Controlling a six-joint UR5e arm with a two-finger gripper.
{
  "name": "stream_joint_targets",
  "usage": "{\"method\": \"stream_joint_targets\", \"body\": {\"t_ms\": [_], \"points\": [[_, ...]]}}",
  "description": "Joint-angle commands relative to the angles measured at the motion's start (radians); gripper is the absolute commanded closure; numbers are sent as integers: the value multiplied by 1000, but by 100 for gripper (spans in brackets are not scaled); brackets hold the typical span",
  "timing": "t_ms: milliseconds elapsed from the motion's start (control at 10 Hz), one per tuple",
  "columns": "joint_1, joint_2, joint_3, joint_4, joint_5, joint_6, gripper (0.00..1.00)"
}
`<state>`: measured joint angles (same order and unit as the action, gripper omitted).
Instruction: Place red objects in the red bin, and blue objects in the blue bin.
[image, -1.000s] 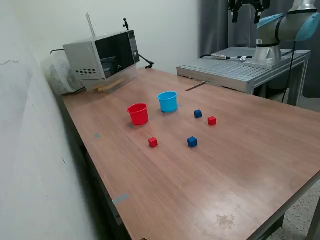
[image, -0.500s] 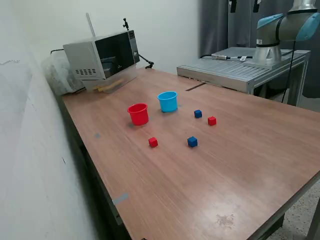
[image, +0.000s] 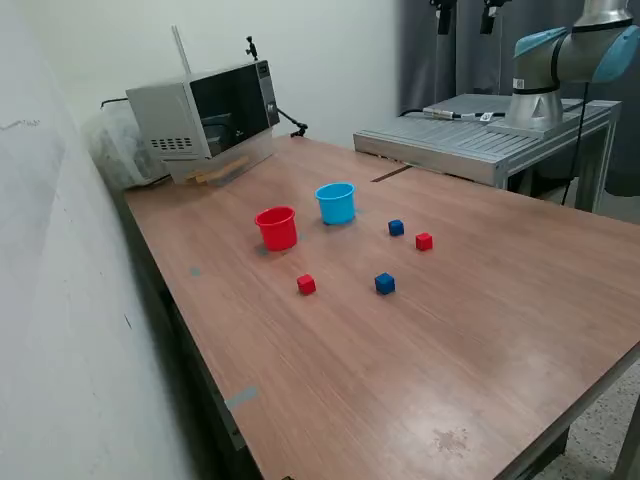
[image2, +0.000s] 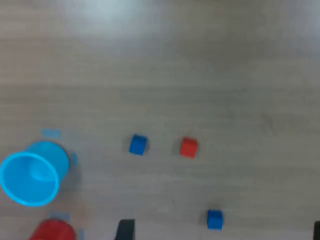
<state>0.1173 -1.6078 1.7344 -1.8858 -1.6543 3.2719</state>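
Exterior view: jaws (image: 463, 14) high above table (image: 480, 300), spread apart, holding nothing. All four cubes loose near blue bin (image: 336, 203); red bin (image: 277, 228) just beside it. Risk: far blue cube (image: 396, 228) and red cube (image: 424, 241) sit close, descent w/ wide jaws could nudge the neighbour. Microwave (image: 205, 112) well apart, path clear.

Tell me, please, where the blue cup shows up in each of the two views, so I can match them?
Exterior view: the blue cup stands upright mid-table, just to the exterior view's right of the red cup.
Wrist view: the blue cup is seen from above, at the picture's edge, open mouth showing.
Shared landmark: the red cup, right beside it in both views, though only partly in the wrist picture.
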Motion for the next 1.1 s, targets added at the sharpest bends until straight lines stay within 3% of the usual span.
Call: {"method": "stream_joint_targets", "body": {"t_ms": [0, 100, 400, 1000], "points": [[-8, 162, -16, -168, 17, 61, 0], [-10, 211, -7, -217, 19, 66, 0], [-77, 293, 97, -360, 83, 103, 0], [-123, 417, 132, -485, 73, 103, 0]]}}
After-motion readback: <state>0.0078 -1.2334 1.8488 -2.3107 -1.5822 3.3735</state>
